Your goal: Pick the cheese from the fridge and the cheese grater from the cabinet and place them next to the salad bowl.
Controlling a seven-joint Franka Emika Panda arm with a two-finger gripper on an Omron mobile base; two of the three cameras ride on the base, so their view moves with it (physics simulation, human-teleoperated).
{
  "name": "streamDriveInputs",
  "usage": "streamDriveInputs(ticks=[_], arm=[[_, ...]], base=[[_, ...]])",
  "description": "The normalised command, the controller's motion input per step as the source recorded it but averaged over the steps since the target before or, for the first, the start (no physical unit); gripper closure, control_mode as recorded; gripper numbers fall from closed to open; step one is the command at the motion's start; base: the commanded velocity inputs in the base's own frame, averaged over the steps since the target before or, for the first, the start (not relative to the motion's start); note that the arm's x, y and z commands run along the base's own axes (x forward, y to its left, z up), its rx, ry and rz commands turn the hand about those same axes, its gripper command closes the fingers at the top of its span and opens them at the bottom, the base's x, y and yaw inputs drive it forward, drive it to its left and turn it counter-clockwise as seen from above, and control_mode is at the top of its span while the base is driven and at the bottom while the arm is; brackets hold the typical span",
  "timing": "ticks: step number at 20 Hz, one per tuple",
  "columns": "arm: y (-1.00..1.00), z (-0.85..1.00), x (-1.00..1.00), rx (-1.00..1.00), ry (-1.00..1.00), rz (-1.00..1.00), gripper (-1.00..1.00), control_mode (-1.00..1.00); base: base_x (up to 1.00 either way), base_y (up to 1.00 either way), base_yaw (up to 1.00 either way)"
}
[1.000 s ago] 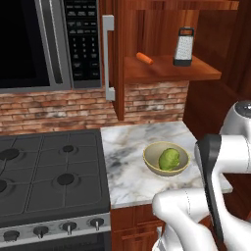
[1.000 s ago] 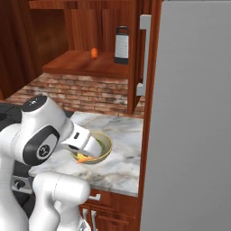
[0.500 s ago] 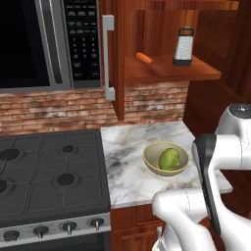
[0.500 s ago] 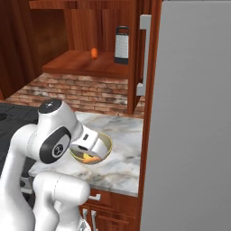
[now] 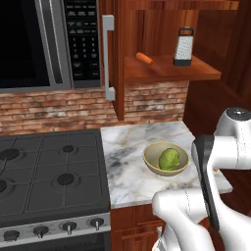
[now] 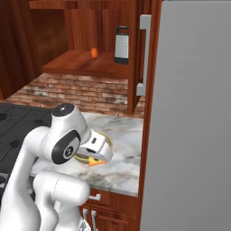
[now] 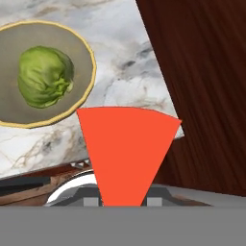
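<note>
My gripper (image 7: 122,198) is shut on the cheese (image 7: 126,149), an orange-red wedge that points down toward my fingers. It hangs low over the right end of the marble counter (image 7: 125,72), just right of the salad bowl (image 7: 91,57) with its green lettuce head (image 7: 45,76). In the right base view the cheese (image 6: 94,162) peeks out under my gripper (image 6: 97,155), at the bowl's near side. The cheese grater (image 5: 183,46) stands upright on the open cabinet's shelf (image 5: 166,71); it also appears as grater (image 6: 121,44). The grey fridge (image 6: 189,117) rises at the right.
A carrot (image 5: 144,58) lies on the cabinet shelf left of the grater. The microwave (image 5: 44,39) hangs over the stove (image 5: 44,171) at left. A dark wooden side panel (image 7: 202,86) borders the counter's right edge. The cabinet door (image 6: 144,54) stands open.
The arm's upper joints have swung to the right. The hand with the cheese has shifted a little right and lower beside the bowl. The jaws stay shut on the cheese.
</note>
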Motion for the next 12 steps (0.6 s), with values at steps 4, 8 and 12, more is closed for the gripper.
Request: streamDriveInputs(ticks=[4, 8, 12], arm=[[0.0, -0.37, 0.0, -0.02, -0.11, 0.06, 1.0, -1.0], [0.0, -0.44, 0.0, -0.01, -0.11, 0.06, 1.0, -1.0], [0.0, -0.45, 0.0, -0.02, -0.13, 0.06, 1.0, -1.0]], base=[[0.0, 0.0, 0.0], [0.0, 0.0, 0.0], [0.0, 0.0, 0.0]])
